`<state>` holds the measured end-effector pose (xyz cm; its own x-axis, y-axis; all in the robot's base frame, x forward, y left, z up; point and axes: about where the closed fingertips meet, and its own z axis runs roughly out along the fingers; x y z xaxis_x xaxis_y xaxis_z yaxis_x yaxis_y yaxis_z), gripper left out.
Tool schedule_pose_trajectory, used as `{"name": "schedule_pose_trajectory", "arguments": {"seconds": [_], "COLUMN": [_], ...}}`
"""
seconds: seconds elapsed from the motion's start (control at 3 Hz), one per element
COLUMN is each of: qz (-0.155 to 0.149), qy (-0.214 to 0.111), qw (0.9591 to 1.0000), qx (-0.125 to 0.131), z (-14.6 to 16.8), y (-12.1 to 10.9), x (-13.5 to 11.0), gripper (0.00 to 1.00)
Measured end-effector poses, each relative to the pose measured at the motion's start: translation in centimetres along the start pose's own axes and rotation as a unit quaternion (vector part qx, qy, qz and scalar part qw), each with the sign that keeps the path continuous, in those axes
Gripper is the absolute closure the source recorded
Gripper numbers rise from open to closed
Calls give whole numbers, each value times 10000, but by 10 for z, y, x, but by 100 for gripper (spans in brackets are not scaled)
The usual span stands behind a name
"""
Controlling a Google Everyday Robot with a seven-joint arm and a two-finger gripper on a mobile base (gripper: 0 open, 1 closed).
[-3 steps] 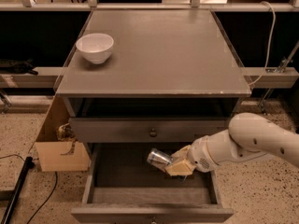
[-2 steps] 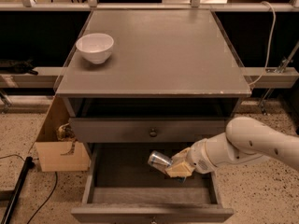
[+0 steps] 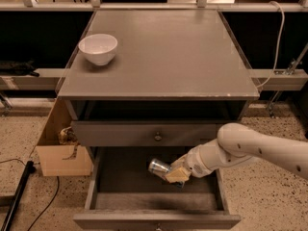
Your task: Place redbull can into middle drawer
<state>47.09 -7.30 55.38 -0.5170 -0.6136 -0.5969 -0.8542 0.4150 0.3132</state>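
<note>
The redbull can (image 3: 158, 166) is silver and tipped on its side. My gripper (image 3: 174, 173) is shut on it and holds it inside the open middle drawer (image 3: 120, 186), right of centre and a little above the bare grey floor. My white arm (image 3: 250, 150) reaches in from the right over the drawer's right wall. The can is partly hidden behind the fingertips.
A closed drawer with a round knob (image 3: 157, 137) sits just above the open one. A white bowl (image 3: 98, 48) stands on the cabinet top (image 3: 183, 57) at the left. A cardboard box (image 3: 61, 150) sits on the floor to the left, with a black cable (image 3: 19, 196) near it.
My gripper has moved the can slightly left and down, deeper into the open drawer. The bowl and the drawers have not moved.
</note>
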Motion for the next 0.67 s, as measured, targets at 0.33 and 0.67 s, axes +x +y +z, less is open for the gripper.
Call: {"name": "schedule_pose_trajectory", "arguments": {"seconds": [0.33,0.67], "qz": [116,270], "qy": [175,375], "qw": [9997,9987], "qx": [-121,-208], "z": [32,62], "y": [-15,-31], "x": [13,33], "gripper": [100,100]}}
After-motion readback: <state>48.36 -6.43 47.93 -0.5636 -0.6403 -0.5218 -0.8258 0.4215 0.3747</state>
